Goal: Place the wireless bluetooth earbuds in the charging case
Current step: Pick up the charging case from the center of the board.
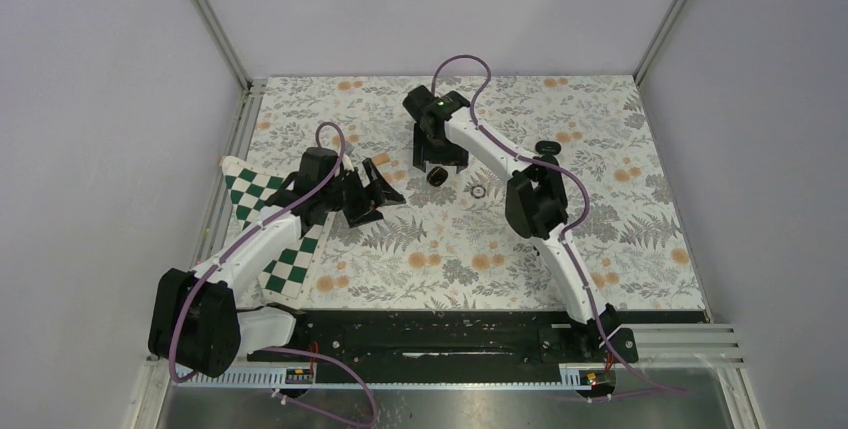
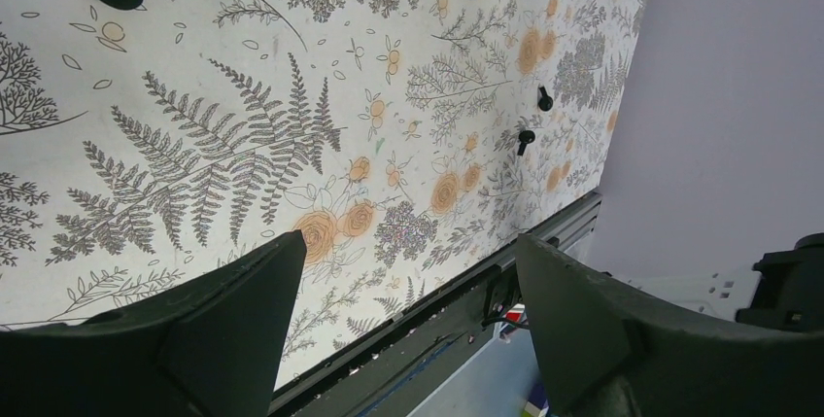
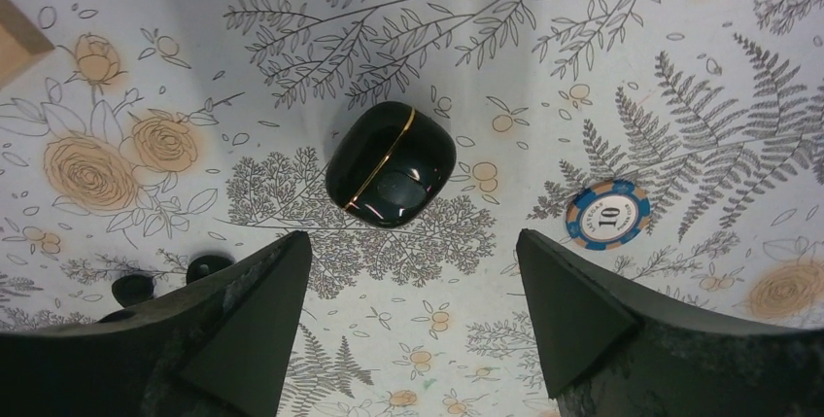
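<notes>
Floral table holds two charging cases, four earbuds.

charging case: black, gold seam | chip: blue-white | table: floral

Legible markings: one numeral, on one poker chip.
Poker chip, blue and orange rim, white centre printed "10" in dark digits; lay flat on the floral table cover, near the middle of the surface. In the left wrist view only its rim was cut off.
</notes>
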Tool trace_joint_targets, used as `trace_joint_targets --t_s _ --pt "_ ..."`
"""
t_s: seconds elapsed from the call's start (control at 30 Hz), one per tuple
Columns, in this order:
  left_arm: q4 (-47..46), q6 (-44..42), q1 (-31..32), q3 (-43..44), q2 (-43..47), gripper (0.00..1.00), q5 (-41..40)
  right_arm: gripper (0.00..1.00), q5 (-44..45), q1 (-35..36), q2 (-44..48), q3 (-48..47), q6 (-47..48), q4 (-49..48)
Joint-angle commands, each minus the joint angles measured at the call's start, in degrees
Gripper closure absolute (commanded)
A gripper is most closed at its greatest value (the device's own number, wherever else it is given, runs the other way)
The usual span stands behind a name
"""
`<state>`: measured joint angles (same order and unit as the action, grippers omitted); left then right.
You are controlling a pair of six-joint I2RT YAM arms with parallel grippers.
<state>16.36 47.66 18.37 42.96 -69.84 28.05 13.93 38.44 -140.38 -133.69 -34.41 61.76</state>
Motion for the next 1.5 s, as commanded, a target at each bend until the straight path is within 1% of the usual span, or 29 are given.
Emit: trace_joint_targets --t_s 0.0,0.17,0.5,0.7,0.87,0.93,1.0,1.07,1.1,1.13,1.17,1.2,1.27,1.3,1.37,1.4,1.43,1.47 --pt "-3.0 0.01 -0.31 -0.07 0.39 0.19 0.92 0.16 -0.15 -0.56 -1.42 -3.0 -8.62 5.22" --pt "-2.65 -0.46 -0.27 -0.24 0.52 0.19 0.86 0.23 -0.74 -0.83 -2.1 -2.14 -11.88 4.17" --pt "-2.74 -0.68 -0.35 -0.43 0.75 0.19 0.92 0.27 -2.24 -0.9 -4.21 -1.88 -16.7 1.66" --pt "-2.65 -0.99 -0.36 -0.82 1.05 0.19 1.19 0.29 -0.73 -0.76 -5.65 -3.35 -18.29 1.54" --pt "-2.64 -1.08 -0.38 -0.95 1.29 0.18 1.47 0.34 0.34 -0.85 -5.99 -4.06 -19.43 1.61" --pt "-2.65 -1.08 -0.4 -0.95 1.44 0.18 1.45 0.38 0.42 -0.79 -5.96 -4.16 -19.23 1.57" --pt "-2.66 -1.0 -0.36 -0.88 1.52 0.18 1.7 0.46 0.38 -0.78 -5.92 -4.08 -19.0 1.48" --pt "-2.58 -0.99 -0.36 -0.85 1.74 0.18 1.69 0.54 0.03 -0.76 -5.67 -3.49 -18.19 1.0" --pt "-2.5 -0.99 -0.35 -0.86 1.88 0.18 1.69 0.61 -0.28 -0.81 -5.39 -3.06 -17.57 0.62" --pt "-2.5 -0.99 -0.35 -0.84 1.97 0.18 1.66 0.64 -0.81 -0.82 -4.99 -2.41 -17.02 0.21" --pt "-2.34 -0.99 -0.36 -0.86 1.88 0.18 1.61 0.66 -3.73 -0.86 -3.35 -0.48 -14.25 -1.5" --pt "-2.24 -0.99 -0.38 -0.74 1.72 0.17 1.65 0.66 -4.77 -0.78 -2.15 0.69 -12.69 -1.89" --pt "-1.88 -1.49 -0.48 -0.19 1.06 0.03 1.96 0.66 -5.06 -0.61 2.04 5.53 -8.84 -3.97" --pt "-1.39 -1.82 -0.83 0.54 0.44 0.02 2.43 0.66 -5.07 -0.44 4.97 9.97 -6.22 -6.13" --pt "-1.04 -2.25 -2.89 1.4 -1.34 0.01 4.31 0.67 -6.3 -0.38 13.34 21.36 -2.94 -12.97" --pt "-1.59 -1.95 -4.42 1.49 -1.99 0.01 5.73 0.69 -7.38 -0.46 17.67 28.05 -1.59 -17.43" --pt "-2.71 -1.32 -6.06 1.25 -2.4 0.02 6.92 0.71 -8.7 -0.41 23.96 34.58 -0.21 -23.81" --pt "-4.03 -0.67 -7.46 1.03 -2.82 0.05 7.94 0.72 -10.88 -0.45 28.23 41.1 1.3 -28.41"
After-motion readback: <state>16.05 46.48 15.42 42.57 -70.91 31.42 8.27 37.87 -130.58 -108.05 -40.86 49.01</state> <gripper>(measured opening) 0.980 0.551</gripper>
